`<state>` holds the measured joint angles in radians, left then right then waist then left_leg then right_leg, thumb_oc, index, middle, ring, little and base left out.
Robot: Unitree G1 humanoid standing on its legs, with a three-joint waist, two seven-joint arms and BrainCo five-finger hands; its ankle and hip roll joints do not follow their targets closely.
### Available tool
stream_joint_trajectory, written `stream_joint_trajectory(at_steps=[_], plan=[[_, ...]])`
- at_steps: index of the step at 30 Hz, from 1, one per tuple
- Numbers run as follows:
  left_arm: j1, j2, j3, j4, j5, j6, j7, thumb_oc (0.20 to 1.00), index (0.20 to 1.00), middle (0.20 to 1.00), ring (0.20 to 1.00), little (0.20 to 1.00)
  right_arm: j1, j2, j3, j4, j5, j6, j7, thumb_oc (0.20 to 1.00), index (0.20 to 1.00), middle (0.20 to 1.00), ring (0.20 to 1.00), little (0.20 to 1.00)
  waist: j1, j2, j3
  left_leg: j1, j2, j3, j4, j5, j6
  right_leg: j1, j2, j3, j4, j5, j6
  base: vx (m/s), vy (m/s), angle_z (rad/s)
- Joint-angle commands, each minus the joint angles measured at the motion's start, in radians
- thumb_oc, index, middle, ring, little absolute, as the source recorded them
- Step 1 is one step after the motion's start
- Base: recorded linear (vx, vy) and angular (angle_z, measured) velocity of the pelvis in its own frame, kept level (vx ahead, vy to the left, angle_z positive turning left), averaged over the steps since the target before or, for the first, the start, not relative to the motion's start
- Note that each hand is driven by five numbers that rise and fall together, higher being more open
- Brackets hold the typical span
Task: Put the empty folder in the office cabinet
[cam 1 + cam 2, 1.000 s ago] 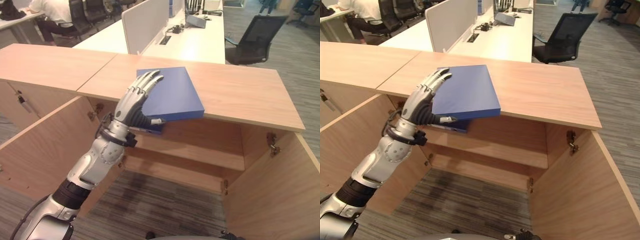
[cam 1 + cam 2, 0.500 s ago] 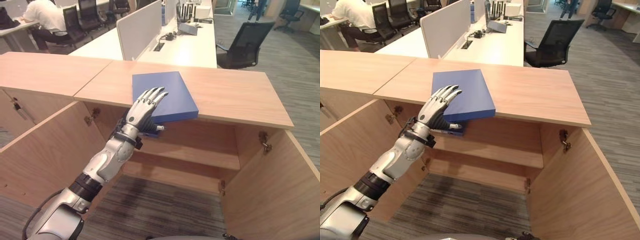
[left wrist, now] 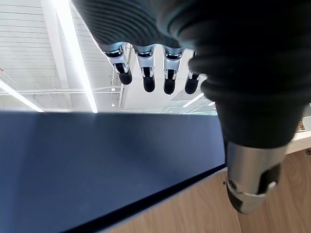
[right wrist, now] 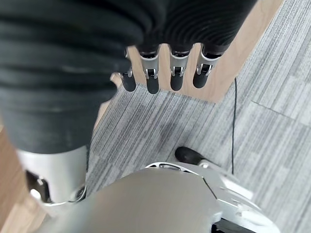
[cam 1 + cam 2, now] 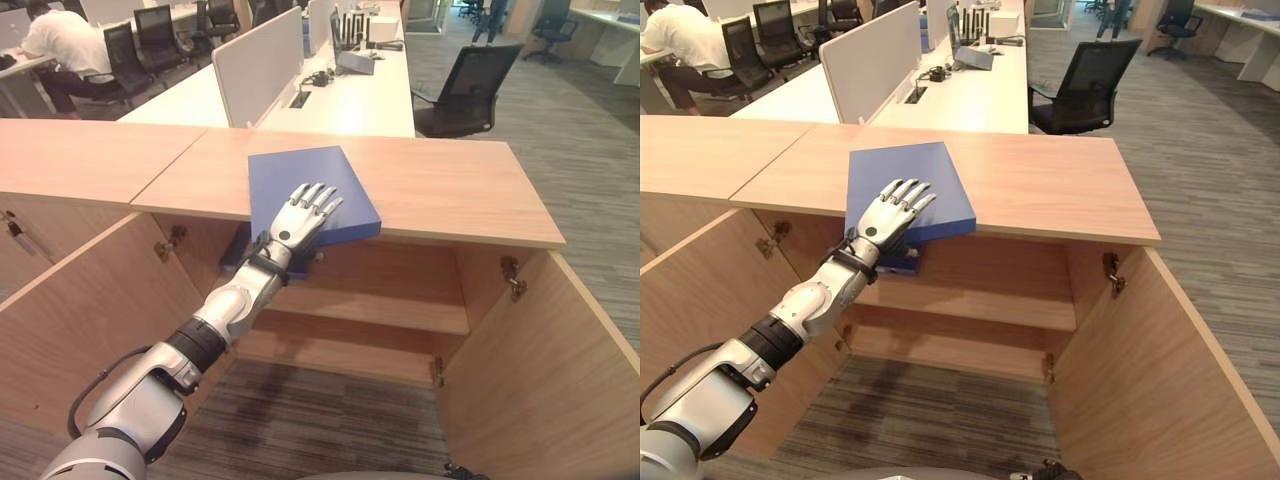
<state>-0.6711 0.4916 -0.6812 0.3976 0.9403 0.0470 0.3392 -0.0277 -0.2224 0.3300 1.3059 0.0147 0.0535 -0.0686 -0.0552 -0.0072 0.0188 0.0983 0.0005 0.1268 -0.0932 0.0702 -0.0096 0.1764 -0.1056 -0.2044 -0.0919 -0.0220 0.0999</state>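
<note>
The left robot hand point(image 5: 296, 222) lay with straight, spread fingers on top of the blue folder point(image 5: 305, 186), its thumb underneath the overhanging front edge; half a second earlier the fingers reached less far over the cover. The view itself had shifted too, so part of this change was the camera. I judged that the hand was securing its hold before drawing the folder off, and the placing was not yet done. The right robot hand point(image 4: 160, 73) hung with relaxed, straight fingers and held nothing.

The folder rested on the wooden tabletop point(image 5: 450, 190) of the cabinet. Below the hand, the cabinet doors point(image 5: 540, 370) stood open and a shelf point(image 5: 390, 310) was free. Beyond the hand stood white desks point(image 5: 340, 90), a black office chair point(image 5: 465, 85) and a seated person point(image 5: 60, 45).
</note>
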Motion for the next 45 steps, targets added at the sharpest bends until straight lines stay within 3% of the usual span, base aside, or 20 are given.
stream_joint_trajectory(at_steps=[1, 8, 19, 20, 21, 26, 29, 30, 33, 35, 38, 41, 42, 45], plan=[[-0.23, -0.003, -0.013, 0.114, 0.048, 0.039, 0.043, 1.0, 1.0, 1.0, 1.0, 1.0, -0.032, -0.01, 0.057, 0.069, -0.026, -0.003, -0.008, 1.0, 1.0, 1.0, 1.0, 1.0, 0.017, -0.04, 0.005, 0.046, 0.033, -0.026, 0.006, -0.141, -0.019, -0.018, -0.057, -0.036, 0.005, 0.041, 0.085, 0.0, 0.0, 0.0], [-0.259, -0.062, -0.043, 0.309, 0.075, 0.115, 0.057, 1.0, 1.0, 1.0, 1.0, 1.0, -0.039, -0.009, 0.07, 0.076, -0.03, -0.006, -0.014, 1.0, 1.0, 1.0, 1.0, 1.0, 0.008, -0.037, 0.004, 0.053, 0.033, -0.016, 0.006, -0.143, -0.019, -0.015, -0.057, -0.029, 0.005, 0.041, 0.086, 0.0, 0.0, 0.0], [-0.232, -0.12, -0.054, 0.563, 0.067, 0.18, 0.085, 1.0, 1.0, 1.0, 1.0, 1.0, -0.037, 0.006, 0.087, 0.093, -0.023, -0.01, -0.021, 1.0, 1.0, 1.0, 1.0, 1.0, 0.003, -0.037, 0.004, 0.073, 0.033, -0.006, 0.006, -0.148, -0.021, -0.006, -0.057, -0.024, 0.005, 0.039, 0.086, 0.0, -0.005, -0.06], [-0.24, -0.12, -0.054, 0.582, 0.063, 0.187, 0.091, 0.793, 0.793, 0.793, 0.793, 0.793, -0.037, 0.006, 0.089, 0.096, -0.023, -0.011, -0.023, 1.0, 1.0, 1.0, 1.0, 1.0, 0.003, -0.037, 0.003, 0.075, 0.033, -0.005, 0.006, -0.149, -0.021, -0.005, -0.057, -0.024, 0.005, 0.038, 0.086, 0.0, 0.0, 0.0], [-0.246, -0.12, -0.054, 0.595, 0.057, 0.191, 0.097, 0.2, 0.2, 0.2, 0.2, 0.2, -0.037, 0.006, 0.091, 0.098, -0.024, -0.012, -0.025, 1.0, 1.0, 1.0, 1.0, 1.0, 0.002, -0.036, 0.003, 0.076, 0.034, -0.004, 0.006, -0.15, -0.021, -0.005, -0.057, -0.024, 0.005, 0.038, 0.087, 0.0, -0.006, -0.03], [-0.257, -0.096, -0.045, 0.578, 0.04, 0.188, 0.115, 0.2, 0.2, 0.2, 0.2, 0.2, -0.036, 0.004, 0.098, 0.101, -0.026, -0.013, -0.027, 1.0, 1.0, 1.0, 1.0, 1.0, 0.005, -0.037, 0.004, 0.079, 0.034, -0.004, 0.006, -0.15, -0.022, 0.001, -0.056, -0.025, 0.005, 0.036, 0.086, 0.0, 0.0, 0.0], [-0.195, -0.062, -0.001, 0.416, 0.017, 0.151, 0.116, 0.2, 0.2, 0.2, 0.2, 0.2, -0.029, 0.007, 0.084, 0.097, -0.021, -0.015, -0.031, 1.0, 1.0, 1.0, 1.0, 1.0, 0.016, -0.042, 0.011, 0.082, 0.033, -0.012, 0.006, -0.15, -0.022, 0.009, -0.056, -0.029, 0.005, 0.034, 0.084, 0.0, 0.0, 0.0], [-0.107, -0.035, 0.044, 0.23, -0.007, 0.097, 0.105, 0.2, 0.2, 0.2, 0.2, 0.2, -0.025, 0.011, 0.061, 0.09, -0.013, -0.014, -0.034, 1.0, 1.0, 1.0, 1.0, 1.0, 0.029, -0.047, 0.02, 0.079, 0.034, -0.02, 0.006, -0.149, -0.022, 0.009, -0.056, -0.034, 0.005, 0.033, 0.082, 0.0, -0.008, 0.05], [0.137, -0.001, 0.13, -0.039, -0.086, -0.011, 0.049, 0.2, 0.2, 0.2, 0.2, 0.2, -0.019, 0.024, 0.0, 0.051, 0.05, -0.021, -0.032, 1.0, 1.0, 1.0, 1.0, 1.0, 0.049, -0.051, 0.034, 0.073, 0.033, -0.028, 0.006, -0.148, -0.02, 0.008, -0.055, -0.041, 0.005, 0.036, 0.077, 0.01, -0.005, 0.15], [0.314, 0.013, 0.205, -0.192, -0.193, -0.073, -0.003, 0.2, 0.2, 0.2, 0.2, 0.2, -0.013, 0.028, -0.028, 0.02, 0.085, -0.025, -0.035, 1.0, 1.0, 1.0, 1.0, 1.0, 0.062, -0.053, 0.04, 0.069, 0.035, -0.032, 0.006, -0.146, -0.02, 0.008, -0.054, -0.045, 0.005, 0.036, 0.074, 0.0, -0.005, 0.16], [0.589, -0.024, 0.338, -0.304, -0.512, -0.121, -0.09, 0.2, 0.2, 0.2, 0.2, 0.2, -0.022, 0.022, -0.045, -0.072, 0.158, -0.037, -0.01, 1.0, 1.0, 1.0, 1.0, 1.0, 0.091, -0.063, 0.053, 0.052, 0.035, -0.042, 0.006, -0.137, -0.018, 0.0, -0.052, -0.053, 0.005, 0.041, 0.068, -0.02, -0.026, 0.05], [0.739, -0.007, 0.435, -0.439, -0.707, -0.158, -0.18, 0.2, 0.2, 0.2, 0.2, 0.2, -0.012, -0.019, -0.065, -0.273, 0.259, -0.058, 0.028, 1.0, 1.0, 1.0, 1.0, 1.0, 0.103, -0.063, 0.062, 0.044, 0.038, -0.046, 0.006, -0.131, -0.019, -0.007, -0.05, -0.059, 0.005, 0.041, 0.065, -0.02, -0.023, 0.08], [0.812, -0.007, 0.493, -0.504, -0.879, -0.178, -0.263, 0.2, 0.2, 0.2, 0.2, 0.2, -0.001, -0.052, -0.091, -0.396, 0.311, -0.072, 0.052, 1.0, 1.0, 1.0, 1.0, 1.0, 0.108, -0.059, 0.069, 0.039, 0.039, -0.045, 0.006, -0.128, -0.02, -0.012, -0.05, -0.061, 0.005, 0.041, 0.066, -0.01, -0.001, 0.09], [0.897, -0.014, 0.556, -0.534, -1.16, -0.159, -0.346, 0.2, 0.2, 0.2, 0.2, 0.2, 0.031, -0.104, -0.114, -0.581, 0.355, -0.069, 0.101, 1.0, 1.0, 1.0, 1.0, 1.0, 0.109, -0.05, 0.07, 0.038, 0.04, -0.044, 0.006, -0.125, -0.02, -0.013, -0.051, -0.067, 0.005, 0.043, 0.065, -0.01, 0.008, 0.05]])
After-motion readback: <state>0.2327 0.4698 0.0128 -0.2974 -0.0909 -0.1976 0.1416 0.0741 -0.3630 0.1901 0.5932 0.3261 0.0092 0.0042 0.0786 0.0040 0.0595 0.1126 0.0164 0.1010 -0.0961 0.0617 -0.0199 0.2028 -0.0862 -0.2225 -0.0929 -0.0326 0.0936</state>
